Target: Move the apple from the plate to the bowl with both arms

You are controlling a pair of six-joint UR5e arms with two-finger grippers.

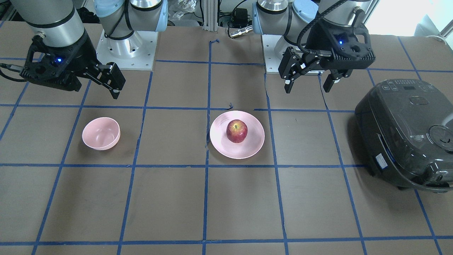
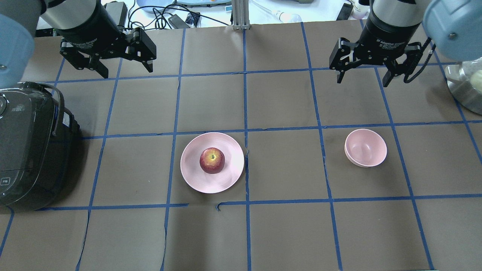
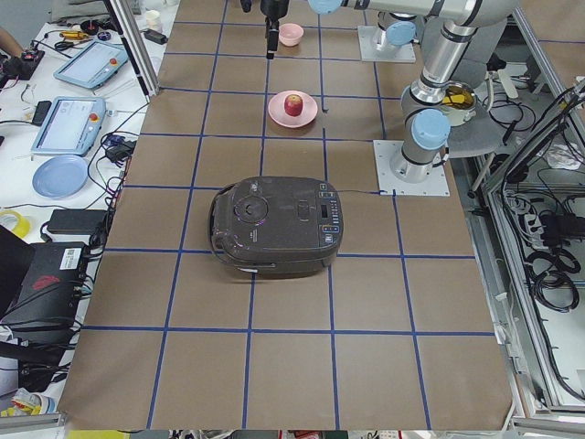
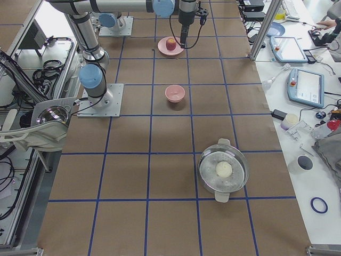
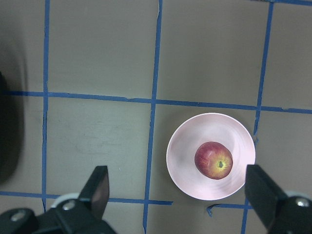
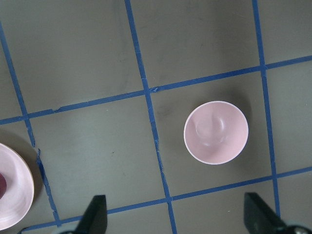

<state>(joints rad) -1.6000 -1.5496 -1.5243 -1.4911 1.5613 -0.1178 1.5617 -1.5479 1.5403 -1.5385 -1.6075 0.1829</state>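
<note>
The red apple (image 1: 236, 131) sits in the middle of the wide pink plate (image 1: 255, 141) near the table's centre; both also show in the overhead view, apple (image 2: 212, 160) on plate (image 2: 192, 174). The small deep pink bowl (image 2: 365, 147) stands empty to the plate's right. My left gripper (image 2: 126, 71) is open and empty, high above the table; its wrist view looks down on the apple (image 5: 213, 161). My right gripper (image 2: 363, 81) is open and empty, high above the bowl (image 6: 216, 132).
A dark rice cooker (image 2: 26, 146) stands at the table's left end, near the left arm. A metal pot with a glass lid (image 4: 224, 170) stands at the right end. Blue tape lines grid the brown table.
</note>
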